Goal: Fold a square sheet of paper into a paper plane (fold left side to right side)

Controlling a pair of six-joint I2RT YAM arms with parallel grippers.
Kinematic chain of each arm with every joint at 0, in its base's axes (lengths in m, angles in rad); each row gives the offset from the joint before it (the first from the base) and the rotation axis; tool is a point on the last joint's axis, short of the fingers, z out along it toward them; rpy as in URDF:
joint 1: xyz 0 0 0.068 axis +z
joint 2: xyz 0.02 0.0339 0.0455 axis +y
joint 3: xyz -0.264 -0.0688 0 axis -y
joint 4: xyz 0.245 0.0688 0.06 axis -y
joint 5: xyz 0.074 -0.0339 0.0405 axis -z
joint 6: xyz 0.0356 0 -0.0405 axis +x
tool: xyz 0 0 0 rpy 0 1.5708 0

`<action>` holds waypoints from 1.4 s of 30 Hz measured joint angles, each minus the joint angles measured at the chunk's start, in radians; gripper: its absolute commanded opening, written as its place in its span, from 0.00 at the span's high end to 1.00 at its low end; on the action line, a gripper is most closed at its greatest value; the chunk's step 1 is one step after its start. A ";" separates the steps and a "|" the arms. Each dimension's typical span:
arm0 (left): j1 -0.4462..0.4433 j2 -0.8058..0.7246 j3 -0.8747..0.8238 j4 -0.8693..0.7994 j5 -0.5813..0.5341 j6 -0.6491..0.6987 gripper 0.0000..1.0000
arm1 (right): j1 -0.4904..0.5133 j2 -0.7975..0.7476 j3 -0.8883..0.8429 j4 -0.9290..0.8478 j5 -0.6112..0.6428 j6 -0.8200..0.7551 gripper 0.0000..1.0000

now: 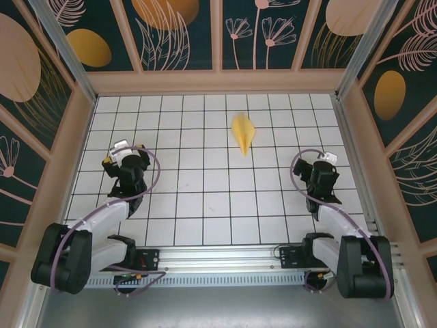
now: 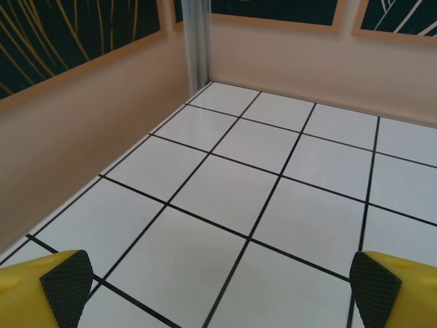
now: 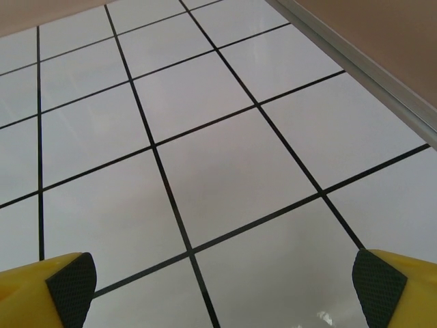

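Plane [image 1: 243,133]: slim yellow dart lying flat on the table [image 1: 205,205], narrow tip toward the arms. It's ahead and right of the left gripper [image 1: 127,162], ahead and left of the right gripper [image 1: 321,169]. Well apart from both, nothing touching it.
Left gripper [image 2: 218,290]: wrist cam shows the fingers spread wide, pads [image 2: 66,283] at the frame edges, bare tiles between. Released, holding nothing. It faces the far-left corner, with the wall [image 2: 82,123] just to its left.
Right gripper [image 3: 218,290]: same here, spread wide and empty, tiles ahead, wall to its right.
Why placed so: my read is that each arm sits low near its own base, off to its side, so the plane lies unobstructed under the top cam.
Stage: I judge the folding done. The shape is pointed. I can't confirm a centre crease, too small.
Next: nothing to grasp, I'd leave it.
Risk: light paper, so any sweep close by could shift it.
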 measured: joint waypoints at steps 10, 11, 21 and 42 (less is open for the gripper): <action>0.072 0.182 -0.192 0.492 0.140 0.139 0.01 | -0.024 0.299 -0.018 0.523 -0.090 -0.083 0.01; 0.076 0.200 -0.206 0.550 0.159 0.154 0.01 | -0.025 0.323 -0.018 0.558 -0.101 -0.088 0.01; 0.141 0.367 -0.235 0.880 0.308 0.187 0.02 | -0.024 0.486 -0.022 0.778 -0.160 -0.122 0.01; 0.207 0.373 -0.148 0.759 0.387 0.147 0.02 | -0.019 0.486 -0.022 0.814 -0.187 -0.146 0.01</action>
